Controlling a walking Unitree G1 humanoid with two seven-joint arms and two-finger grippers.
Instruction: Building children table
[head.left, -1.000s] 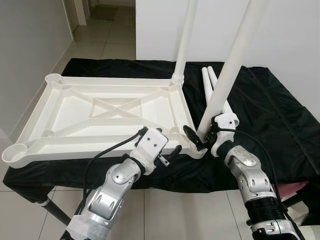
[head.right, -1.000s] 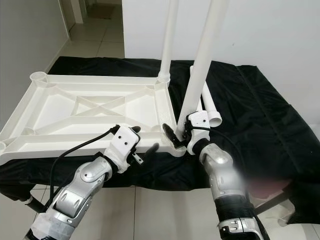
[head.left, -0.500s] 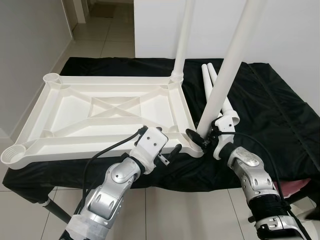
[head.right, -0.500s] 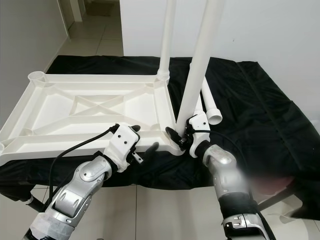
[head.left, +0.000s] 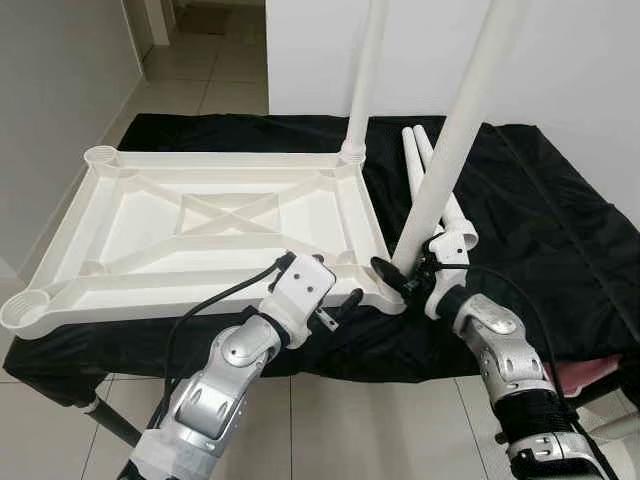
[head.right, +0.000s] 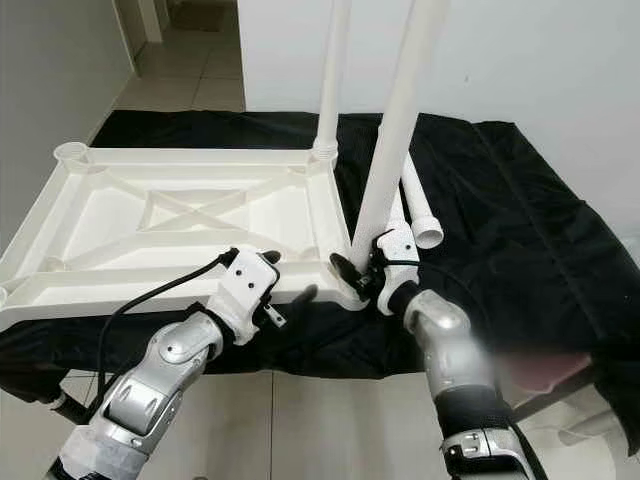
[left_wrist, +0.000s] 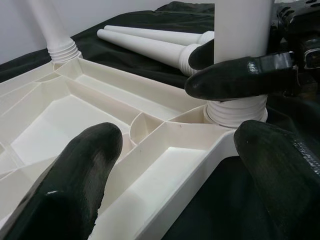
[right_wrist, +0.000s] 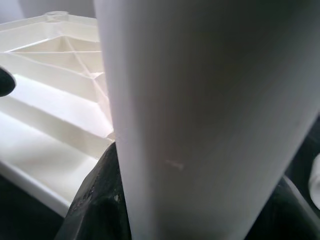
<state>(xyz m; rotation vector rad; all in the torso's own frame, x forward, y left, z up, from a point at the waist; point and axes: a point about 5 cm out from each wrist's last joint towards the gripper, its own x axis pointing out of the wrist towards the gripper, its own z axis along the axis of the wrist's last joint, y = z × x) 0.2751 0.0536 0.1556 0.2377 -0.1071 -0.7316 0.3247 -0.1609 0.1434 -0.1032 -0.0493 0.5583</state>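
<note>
The right hand (head.left: 400, 278) grips the tall white plastic leg (head.left: 450, 150), leaning at the corner socket of the upturned white plastic tabletop (head.left: 200, 225). Best to straighten it before twisting, while the open left hand (head.left: 345, 305) steadies the rim.

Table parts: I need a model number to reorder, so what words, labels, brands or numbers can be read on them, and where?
None can be read: the upturned white tabletop, the standing legs and the two loose legs on the black cloth all show plain surfaces, with no lettering.

Smooth white plastic tabletop (head.left: 200, 225), matt black cloth (head.left: 560, 220)
</note>
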